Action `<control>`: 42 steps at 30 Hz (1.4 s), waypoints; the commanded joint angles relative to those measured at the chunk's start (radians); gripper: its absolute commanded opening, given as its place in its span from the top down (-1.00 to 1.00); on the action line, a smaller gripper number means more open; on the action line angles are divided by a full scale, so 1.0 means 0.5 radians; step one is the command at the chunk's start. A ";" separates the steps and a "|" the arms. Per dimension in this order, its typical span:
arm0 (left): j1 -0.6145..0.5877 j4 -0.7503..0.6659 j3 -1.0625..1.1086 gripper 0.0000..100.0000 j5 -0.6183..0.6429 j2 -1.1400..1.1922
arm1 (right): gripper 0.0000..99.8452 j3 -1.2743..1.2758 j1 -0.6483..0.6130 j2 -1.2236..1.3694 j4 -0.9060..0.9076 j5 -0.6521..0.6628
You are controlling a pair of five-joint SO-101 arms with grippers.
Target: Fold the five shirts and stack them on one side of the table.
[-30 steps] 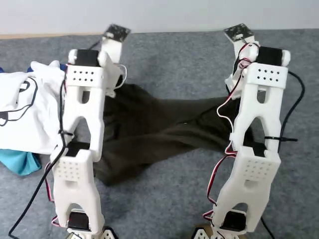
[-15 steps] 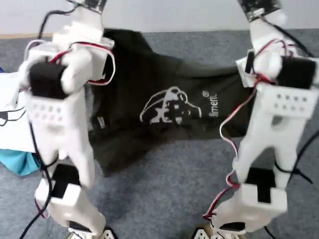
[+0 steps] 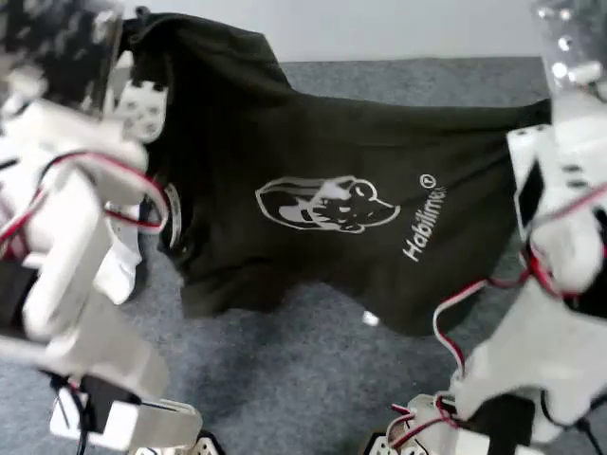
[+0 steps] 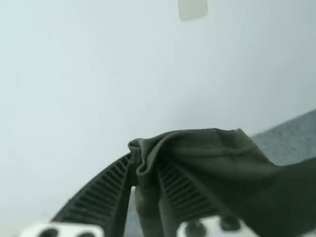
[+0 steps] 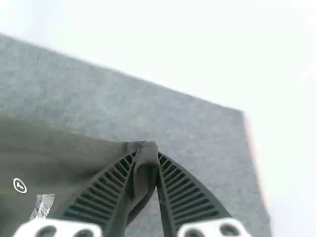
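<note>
A dark olive shirt [image 3: 322, 209] with a white chest print hangs spread between both raised arms, lifted off the grey table. My left gripper [image 4: 143, 170] is shut on one bunched corner of the dark shirt [image 4: 217, 158], seen against the pale wall. My right gripper [image 5: 145, 165] is shut on the opposite corner of the dark shirt [image 5: 59, 153], above the grey table. In the high view the left arm [image 3: 66, 227] holds the shirt's upper left corner and the right arm [image 3: 569, 209] its right edge. The shirt's lower hem hangs loose.
The grey felt table [image 3: 285, 379] lies below the hanging shirt. The pale wall [image 3: 379, 28] runs along its far edge. A bit of white fabric [image 3: 123, 265] peeks out by the left arm.
Both arms have risen from the table, lifting the dark shirt from a crumpled heap and stretching it wide so the print shows. The white and blue shirts at left are now mostly hidden behind the left arm.
</note>
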 commanded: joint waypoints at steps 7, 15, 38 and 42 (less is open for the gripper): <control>0.012 -0.061 -0.054 1.00 -0.117 -0.451 | 0.98 -0.015 0.081 -0.450 0.054 0.126; -0.006 -0.061 -0.048 1.00 -0.381 -0.776 | 0.98 -0.009 0.084 -0.769 0.078 0.187; -0.362 -0.261 0.311 0.99 -0.417 -0.908 | 0.98 0.580 0.213 -1.026 0.075 0.172; -0.209 -0.095 0.434 0.99 -0.420 -0.911 | 0.98 0.807 0.038 -1.036 0.078 0.172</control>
